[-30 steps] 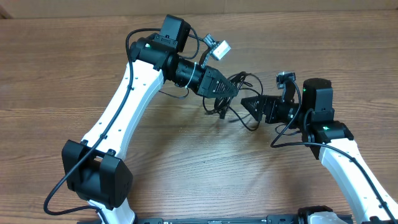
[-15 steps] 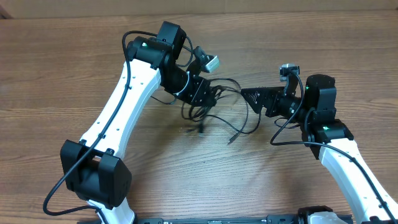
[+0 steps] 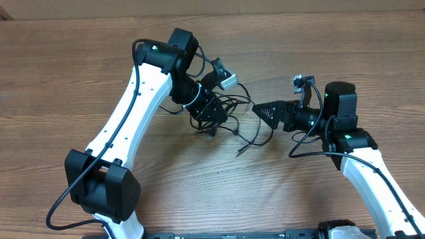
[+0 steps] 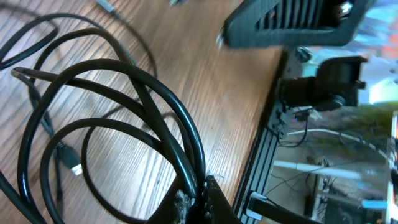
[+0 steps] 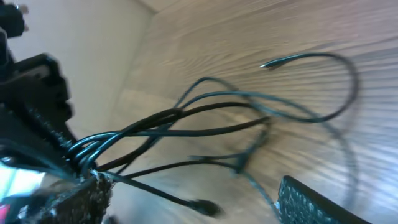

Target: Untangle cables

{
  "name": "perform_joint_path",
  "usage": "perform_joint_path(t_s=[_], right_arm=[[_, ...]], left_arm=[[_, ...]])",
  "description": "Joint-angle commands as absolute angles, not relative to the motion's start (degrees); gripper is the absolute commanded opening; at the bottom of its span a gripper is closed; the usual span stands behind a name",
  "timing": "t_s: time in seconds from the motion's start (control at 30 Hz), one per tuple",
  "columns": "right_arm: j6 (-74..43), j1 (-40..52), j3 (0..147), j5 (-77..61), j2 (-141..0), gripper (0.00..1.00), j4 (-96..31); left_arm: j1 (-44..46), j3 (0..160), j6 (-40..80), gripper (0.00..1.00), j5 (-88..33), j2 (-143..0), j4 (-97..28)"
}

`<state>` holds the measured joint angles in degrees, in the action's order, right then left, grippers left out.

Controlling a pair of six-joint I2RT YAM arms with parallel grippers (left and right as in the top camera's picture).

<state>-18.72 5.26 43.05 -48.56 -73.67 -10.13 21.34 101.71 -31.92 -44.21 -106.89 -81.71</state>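
Note:
The cables (image 3: 234, 106) are a loose tangle of thin black cords held up above the wooden table between my two arms. My left gripper (image 3: 208, 118) is shut on several cords where they bunch; in the left wrist view the loops (image 4: 124, 93) fan out from the pinched jaws (image 4: 200, 200). One free end (image 3: 242, 150) trails toward the front. My right gripper (image 3: 259, 109) is open just right of the tangle. In the right wrist view its jaws (image 5: 193, 193) stand wide apart, with cords (image 5: 205, 115) and a small plug (image 5: 200, 206) hanging ahead of and between them.
The wooden table (image 3: 199, 186) extends beneath the tangle. The right gripper's body (image 4: 292, 25) fills the top of the left wrist view. A metal frame rail (image 4: 264, 155) runs along the table edge there. A small plug end (image 4: 74, 168) hangs above the wood.
My left gripper has moved left and toward the front, dragging the cables with it and spreading the loops. The right gripper has shifted only slightly and stays open.

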Motion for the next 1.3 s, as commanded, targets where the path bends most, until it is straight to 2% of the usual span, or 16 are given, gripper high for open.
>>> perform_joint_path(t_s=[0.0, 0.1, 0.2, 0.43, 0.47, 0.57, 0.63, 0.73, 0.8, 0.87, 1.0, 1.07, 1.27], right_arm=[[-22.7, 5.3, 43.1, -53.3, -73.7, 0.88, -9.7], [-25.3, 5.3, 43.1, -54.2, -73.7, 0.91, -8.6], [-28.3, 5.3, 43.1, -55.3, -73.7, 1.0, -7.7], [-33.2, 5.3, 43.1, -55.4, -73.7, 1.0, -7.8], [-33.3, 5.3, 43.1, -55.4, -73.7, 0.95, -7.8], [-33.4, 5.3, 43.1, -55.4, -73.7, 0.68, -7.9], [-35.7, 5.3, 43.1, -55.4, -73.7, 0.55, -7.8], [-39.3, 5.3, 43.1, -55.5, -73.7, 0.53, -7.9], [-40.4, 5.3, 43.1, -55.8, -73.7, 0.55, -7.9], [-41.3, 5.3, 43.1, -56.5, -73.7, 0.62, -7.9], [-42.3, 5.3, 43.1, -57.2, -73.7, 0.62, -8.7], [-42.5, 5.3, 43.1, -57.1, -73.7, 0.52, -9.3], [-46.3, 5.3, 43.1, -55.5, -73.7, 0.36, -8.8]], left_arm=[[23.1, 102.2, -39.7, 0.04, -49.1, -106.9, -82.2], [24.8, 102.2, -41.0, 0.04, -49.2, -106.9, -81.8], [26.4, 102.2, -41.0, 0.04, -49.2, -106.9, -80.5], [28.6, 102.2, -40.9, 0.04, -49.2, -106.9, -78.3], [28.6, 102.2, -40.6, 0.04, -49.2, -106.9, -78.1], [28.5, 102.2, -40.2, 0.04, -49.2, -106.9, -77.9], [28.5, 102.2, -40.2, 0.04, -49.2, -106.9, -77.7], [28.6, 102.2, -39.9, 0.04, -49.2, -106.9, -77.4], [28.6, 102.2, -39.2, 0.04, -49.2, -106.9, -77.0], [28.6, 102.2, -38.2, 0.04, -49.2, -106.9, -76.4], [28.6, 102.2, -37.0, 0.04, -49.6, -106.9, -75.5], [28.6, 102.2, -37.1, 0.04, -51.5, -106.9, -75.6], [29.4, 102.2, -37.1, 0.04, -53.6, -106.9, -75.7]])
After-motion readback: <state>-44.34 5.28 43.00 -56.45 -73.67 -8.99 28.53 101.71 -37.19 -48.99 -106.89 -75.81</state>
